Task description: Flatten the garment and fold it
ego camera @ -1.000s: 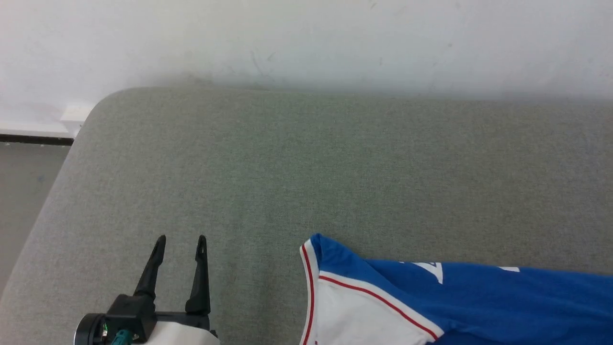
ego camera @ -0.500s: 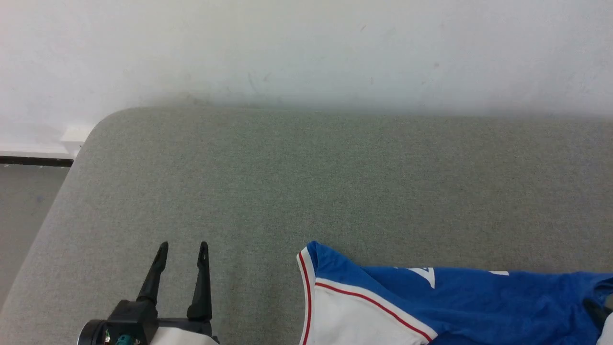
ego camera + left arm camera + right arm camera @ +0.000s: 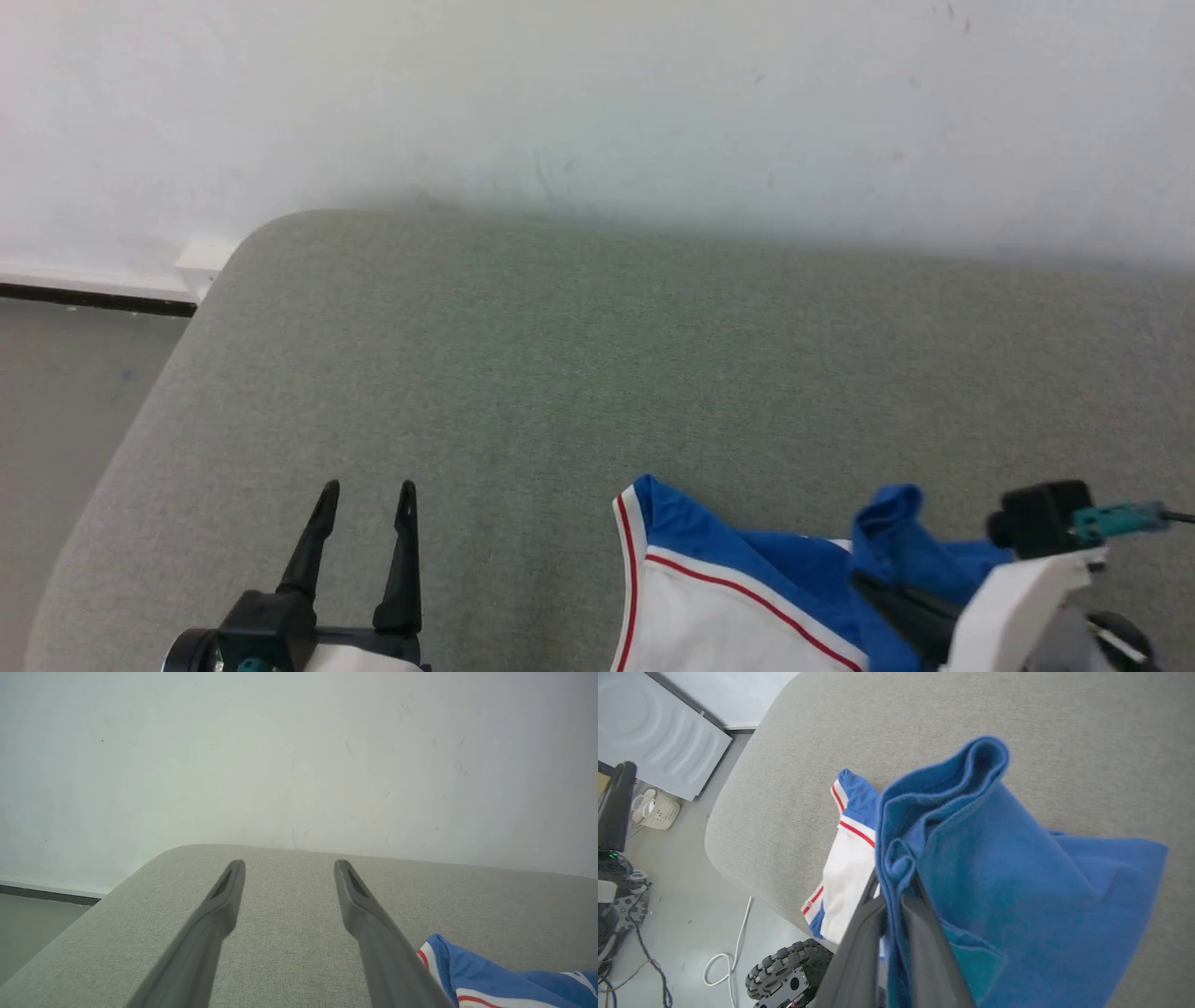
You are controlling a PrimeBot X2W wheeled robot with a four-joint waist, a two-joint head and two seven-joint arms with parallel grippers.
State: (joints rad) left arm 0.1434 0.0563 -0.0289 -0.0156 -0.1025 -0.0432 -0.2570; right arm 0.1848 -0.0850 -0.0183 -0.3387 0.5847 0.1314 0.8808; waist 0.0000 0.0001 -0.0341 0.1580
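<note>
Right wrist view gives the grip plainly: the right tool (image 3: 896, 889) has its two dark fingers (image 3: 861, 956) pressed almost together on a bunched fold of the garment (image 3: 1008, 872). It is pinching the royal-blue cloth, which stands past the fingertips in a rolled peak and drapes away to one side. Beside the fingers the white sleeve (image 3: 845, 868), edged in red, reaches over the near edge of the surface (image 3: 794, 765), close to a rounded corner. Below that edge lie the floor (image 3: 668, 914), a knobbly black wheel (image 3: 784, 970) and a loose white cable (image 3: 731, 947). Farther off are a small pale basket (image 3: 658, 812) and a ribbed white panel (image 3: 658, 732).

From the head view the same fingers are half buried in blue cloth, so the grip cannot be read there. That view does place the garment along the near edge, toward the right, with the sleeve flat and the lifted peak just beside the tool's black wrist block. The left tool (image 3: 368, 487) sits at the near left, fingers spread, with nothing between them, and apart from the garment.

The left wrist view looks between those spread fingers over bare grey cloth. A blue, red-trimmed corner lies just beside one finger; whether they touch I cannot tell. Past the far edge rises the white wall (image 3: 597, 93), with a dark skirting strip (image 3: 93, 301) by the far left corner.
</note>
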